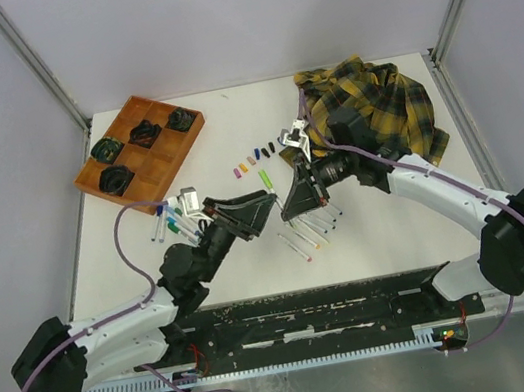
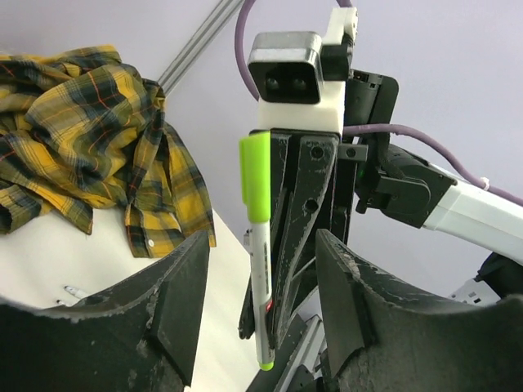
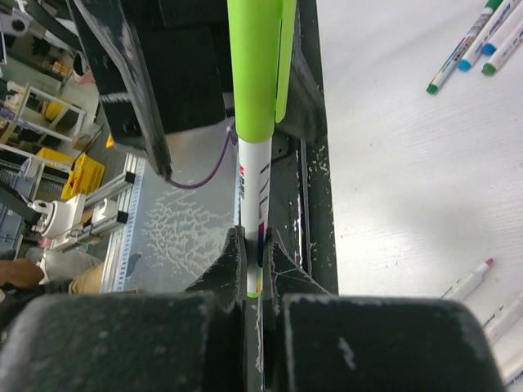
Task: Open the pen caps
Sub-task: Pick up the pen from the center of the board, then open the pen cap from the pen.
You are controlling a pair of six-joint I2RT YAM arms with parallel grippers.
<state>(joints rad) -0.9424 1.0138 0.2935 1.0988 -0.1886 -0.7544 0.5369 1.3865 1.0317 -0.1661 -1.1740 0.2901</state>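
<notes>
The slim white marker barrel [image 3: 252, 188] is clamped by the right gripper [image 3: 252, 261], its lime-green plastic cap [image 3: 257, 65] still on and facing the left gripper [image 2: 261, 253], which is spread empty; next, the cap must be pinched and drawn straight off.

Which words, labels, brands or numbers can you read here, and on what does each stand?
None can be read.
White plastic marker with lime-green cap: red and black print on its barrel, too blurred to read.
Loose white markers with coloured tips: any print too small to read.
</notes>
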